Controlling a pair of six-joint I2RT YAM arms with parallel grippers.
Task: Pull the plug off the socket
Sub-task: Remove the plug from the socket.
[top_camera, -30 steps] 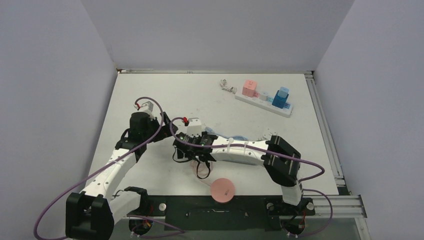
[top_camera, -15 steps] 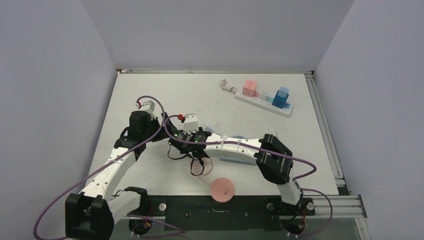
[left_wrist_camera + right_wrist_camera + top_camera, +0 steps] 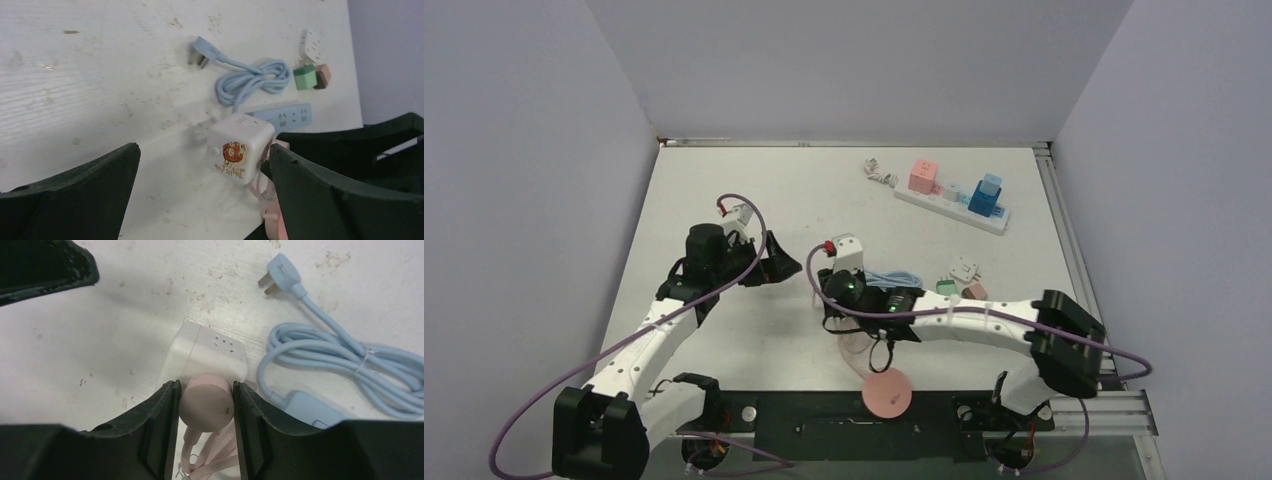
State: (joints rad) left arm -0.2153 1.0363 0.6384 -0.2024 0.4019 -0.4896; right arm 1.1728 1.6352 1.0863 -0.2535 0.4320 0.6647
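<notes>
Grasping the pink plug (image 3: 206, 407) with the right fingers (image 3: 160, 430), flush against the white cube socket (image 3: 207, 352) near the middle of the tabletop, with left fingers (image 3: 75, 200) spread wide close by, coiled blue cable (image 3: 340, 365) and blue strip (image 3: 290, 116) just beside toward the right edge.

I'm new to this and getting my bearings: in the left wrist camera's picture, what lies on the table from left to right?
Blue plug → white cube socket → green adapter → pink-brown adapter. The coiled blue cable and blue power strip overlap others, so they are left out.
</notes>
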